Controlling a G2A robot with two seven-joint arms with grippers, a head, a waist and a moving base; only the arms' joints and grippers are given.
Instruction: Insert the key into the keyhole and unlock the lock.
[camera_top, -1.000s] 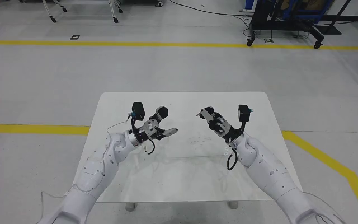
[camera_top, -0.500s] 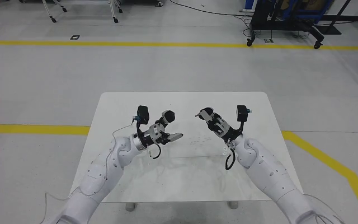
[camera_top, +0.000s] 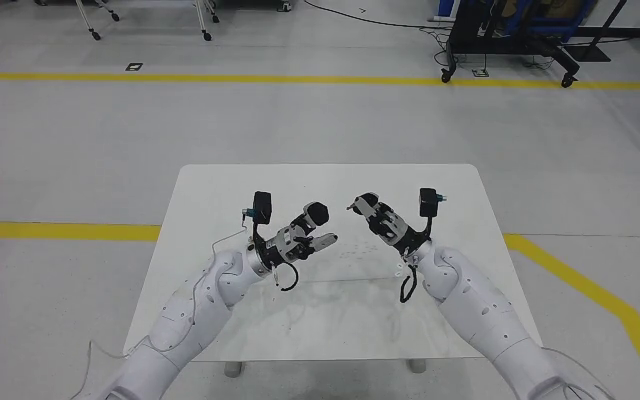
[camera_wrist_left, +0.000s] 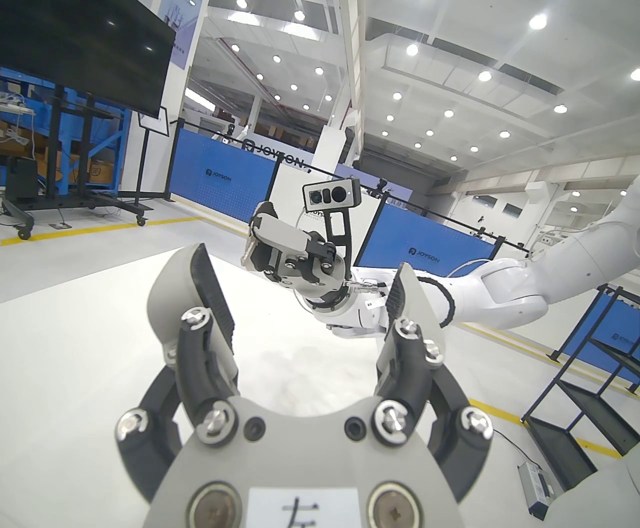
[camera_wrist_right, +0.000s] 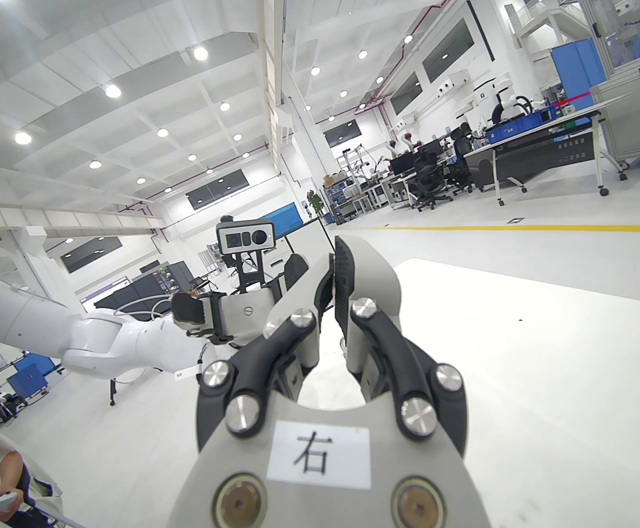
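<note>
My left gripper (camera_top: 326, 226) hangs above the middle of the white bench (camera_top: 220, 200), a little toward 12 o'clock from its centre. Its fingers are spread wide with nothing between the ribbed pads (camera_wrist_left: 212, 295). My right gripper (camera_top: 356, 204) is raised at about 3 o'clock from the left one, near it but apart, and the two point at each other across a small gap. The right fingers are pressed together along their length. From my left wrist I see a small pale sliver (camera_wrist_left: 247, 254) at their tips. I cannot tell whether it is the key or just the edge of a pad. Below the two grippers, toward 6 o'clock from the right one, faint grey scuffs (camera_top: 352, 250) mark the bench top. A yellow floor line (camera_top: 60, 231) runs off from the bench at 9 o'clock.
</note>
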